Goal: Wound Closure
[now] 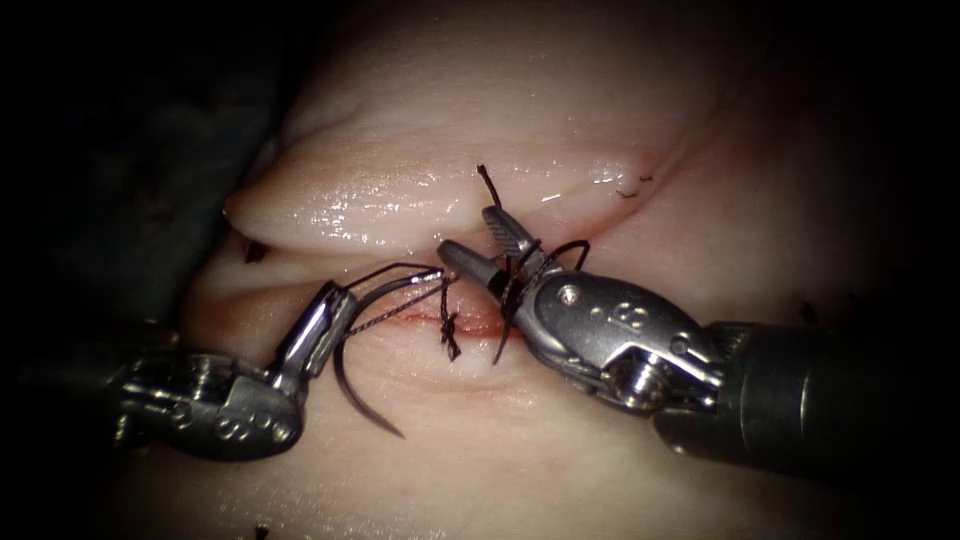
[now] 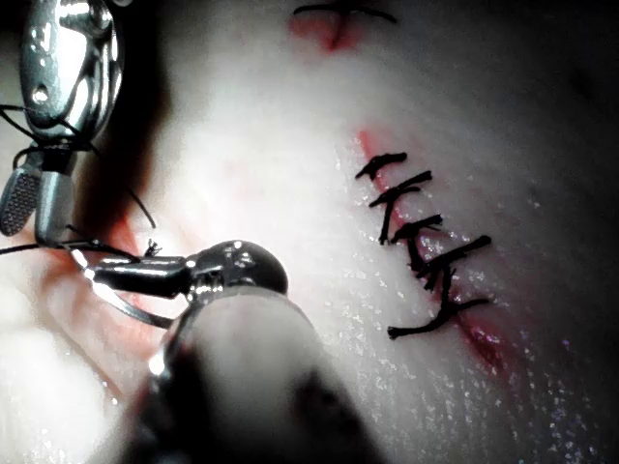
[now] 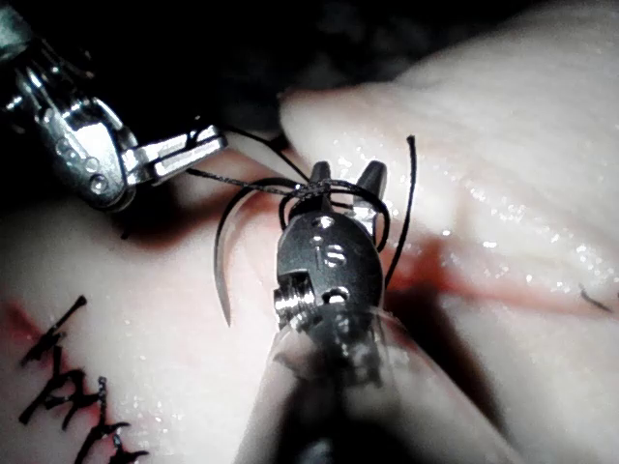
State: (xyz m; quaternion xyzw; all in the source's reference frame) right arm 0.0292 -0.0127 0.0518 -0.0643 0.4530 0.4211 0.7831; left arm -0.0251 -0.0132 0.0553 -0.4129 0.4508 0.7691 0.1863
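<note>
needle (image 1: 360, 385) tip down, clear of tissue (image 1: 420, 190)

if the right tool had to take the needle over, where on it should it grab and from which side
Judging by its pose, best on the bare arc between the left tool, whose jaws are shut on the thread, and the free point. That stretch hangs clear above the tissue, left of the cut. Come from the right, jaws across the curve, after shedding the thread looped round the right tool.

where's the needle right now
In the endoscope view the needle is out of the tissue, held by its thread in the left tool, left of the knot on the cut, its point hanging down over the near tissue.
</note>
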